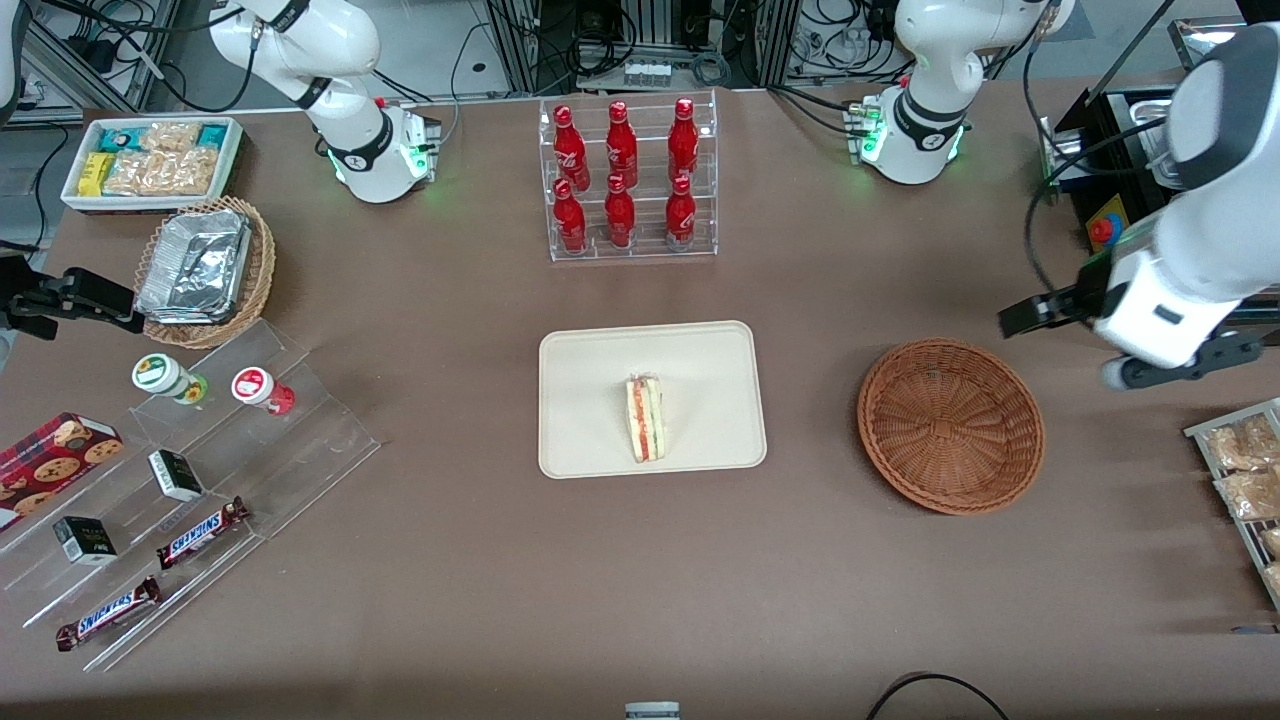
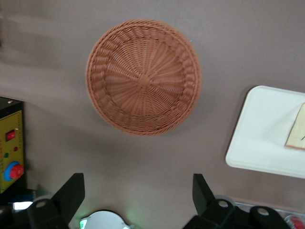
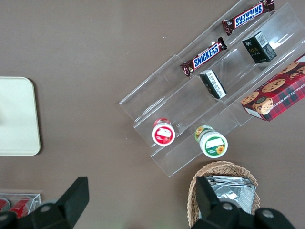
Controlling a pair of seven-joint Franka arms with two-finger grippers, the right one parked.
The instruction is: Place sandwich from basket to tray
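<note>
The sandwich (image 1: pixel 646 418), a pale wedge with red and green layers, lies on the cream tray (image 1: pixel 590 400) in the middle of the table. The wrist view catches only one corner of the sandwich (image 2: pixel 298 133) on the tray (image 2: pixel 262 138). The round reddish-brown basket (image 1: pixel 950 425) is empty and sits beside the tray toward the working arm's end. Its woven inside (image 2: pixel 144 76) shows bare. My gripper (image 1: pixel 1025 318) hangs in the air beside the basket, at the working arm's end. In the wrist view the gripper (image 2: pixel 138 183) is open, with only tabletop between its fingers.
A clear rack of red bottles (image 1: pixel 627 180) stands farther from the camera than the tray. A control box with a red button (image 1: pixel 1105 230) and a wire rack of snack packets (image 1: pixel 1245 480) flank my arm. Stepped acrylic shelves (image 1: pixel 200 450) and a foil-filled basket (image 1: pixel 205 270) lie toward the parked arm's end.
</note>
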